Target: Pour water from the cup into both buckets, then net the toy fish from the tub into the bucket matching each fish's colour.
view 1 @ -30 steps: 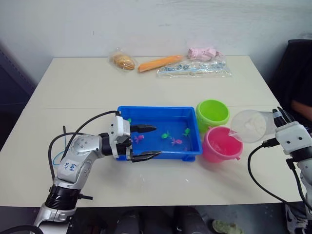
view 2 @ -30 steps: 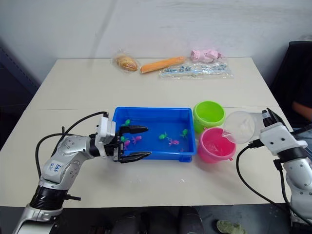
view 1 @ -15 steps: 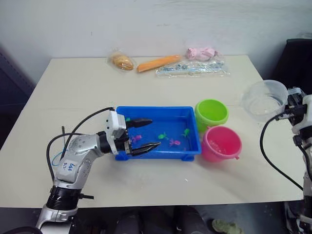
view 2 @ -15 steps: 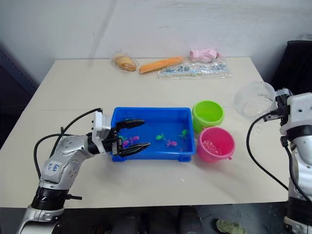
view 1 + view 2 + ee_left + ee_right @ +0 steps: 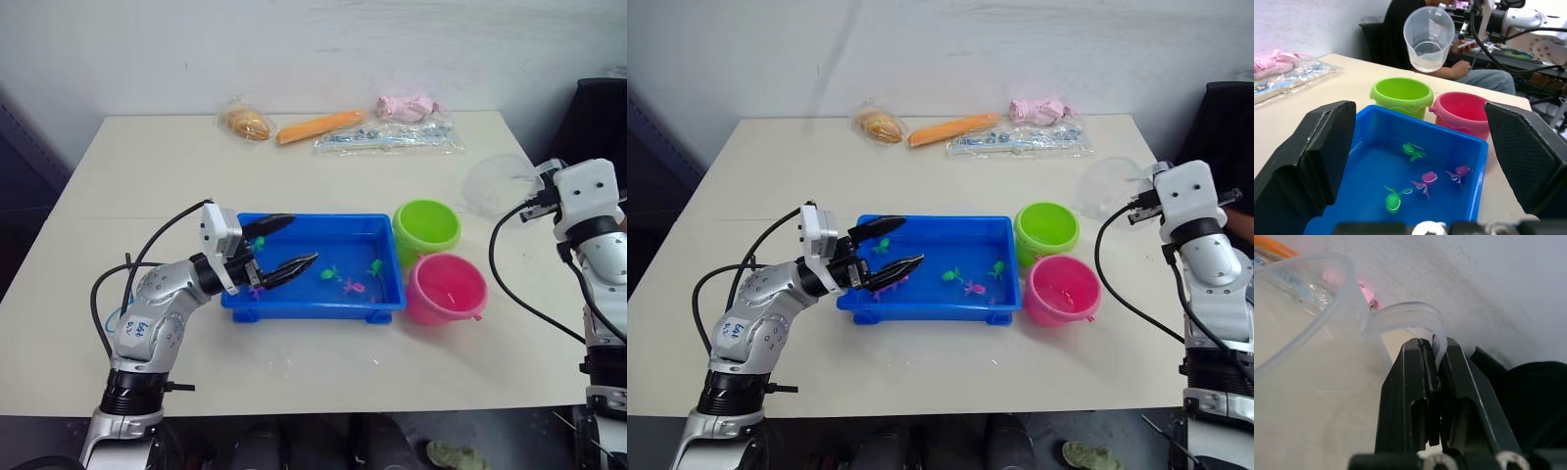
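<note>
The clear, colourless plastic cup point(image 5: 1107, 186) with its pouring lip and looped side handle hangs in the air beyond the two pails, well above the tabletop point(image 5: 157, 166), carried by the right gripper point(image 5: 1434, 350), whose jaws are clenched on the thin handle loop alone; the left wrist view shows the cup about upright with a little water in its base. It looks light and thin-walled, likely to flex if squeezed at the body, so the handle is the sensible hold, though so narrow a pinch may let the cup swing or twist as it tips; the water will shift its weight toward the lip. The lime green round plastic bucket point(image 5: 426, 227) and the pink round plastic bucket point(image 5: 447, 289) stand touching or nearly so, just beside the right end of the shallow bright blue rectangular plastic tub point(image 5: 387, 294); both seem light enough to skid if knocked. In the tub lie the tiny plastic toy fish point(image 5: 1422, 178), green and magenta, probably slippery when wet and best scooped rather than pinched. The left gripper point(image 5: 279, 245) hovers over the tub's left end, its jaws released and grasping nothing.
</note>
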